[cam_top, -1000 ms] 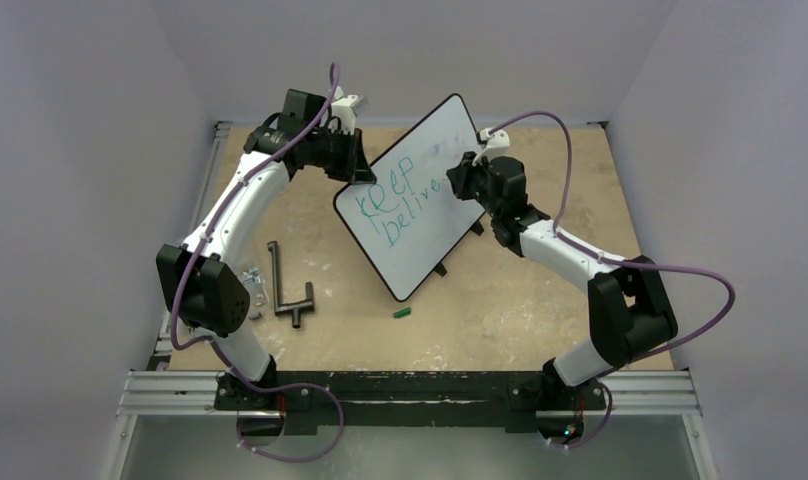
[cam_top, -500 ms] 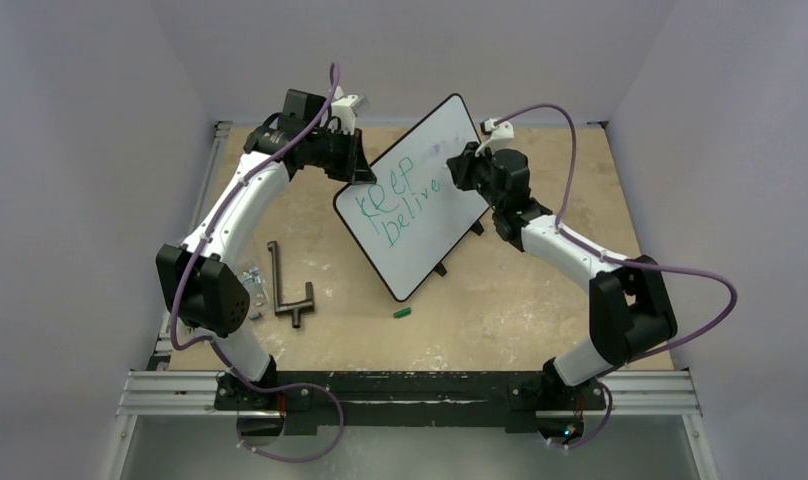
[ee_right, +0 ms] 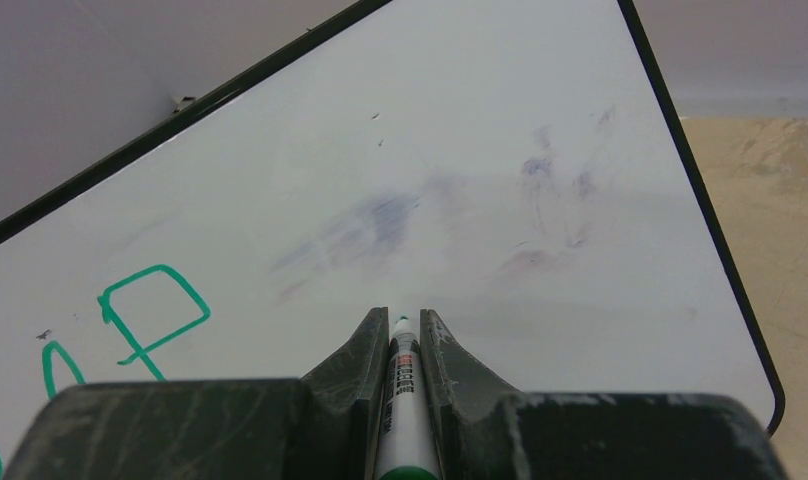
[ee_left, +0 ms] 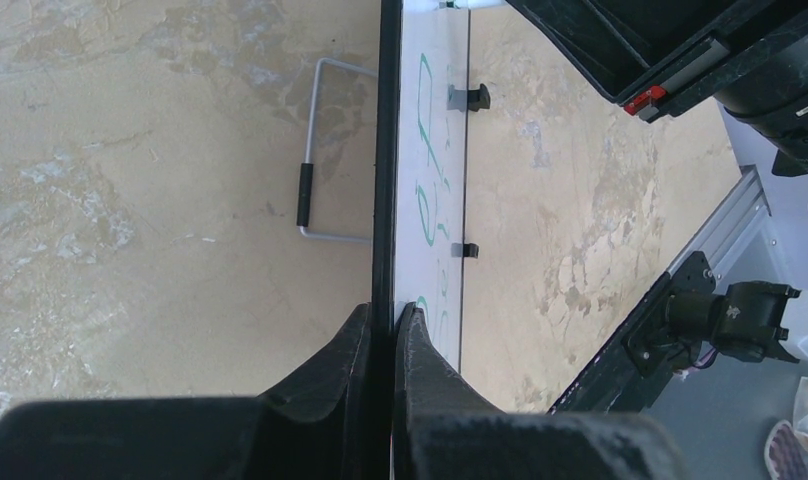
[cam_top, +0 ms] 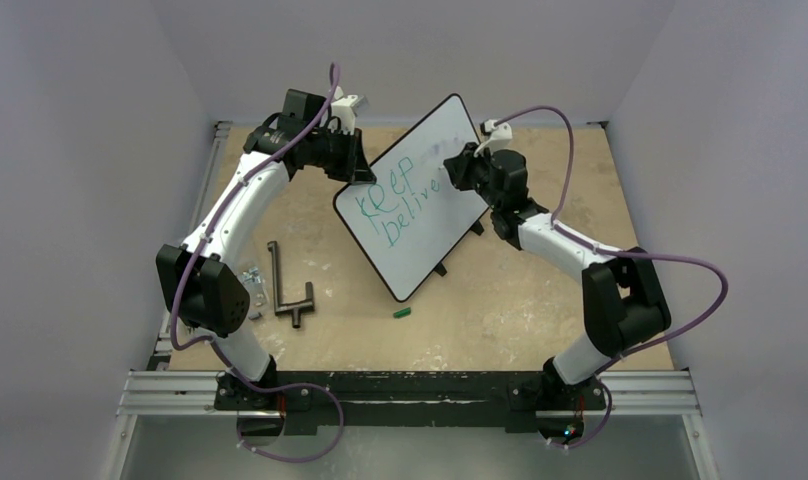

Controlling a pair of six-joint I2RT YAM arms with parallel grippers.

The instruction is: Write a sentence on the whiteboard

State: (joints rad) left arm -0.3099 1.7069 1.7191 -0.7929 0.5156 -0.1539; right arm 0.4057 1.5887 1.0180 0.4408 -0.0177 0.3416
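Observation:
The whiteboard [cam_top: 420,215] stands tilted at mid table, black-framed. Green lettering [cam_top: 395,200] on it reads about "Keep" over "belive". My left gripper [cam_top: 360,165] is shut on the board's upper left edge; the left wrist view shows its fingers [ee_left: 420,345] clamping the frame [ee_left: 385,150]. My right gripper [cam_top: 458,168] is shut on a white marker with a green tip [ee_right: 401,375]. The tip points at the board [ee_right: 430,170] right of the "p" [ee_right: 150,310], just off or touching its smudged surface; I cannot tell which.
A green marker cap [cam_top: 402,313] lies on the table in front of the board. A dark T-shaped metal tool [cam_top: 285,285] and small metal parts [cam_top: 252,285] lie at the left. A wire stand [ee_left: 320,150] shows behind the board.
My right gripper with the marker has barely moved along the board. The left arm and the board have not moved.

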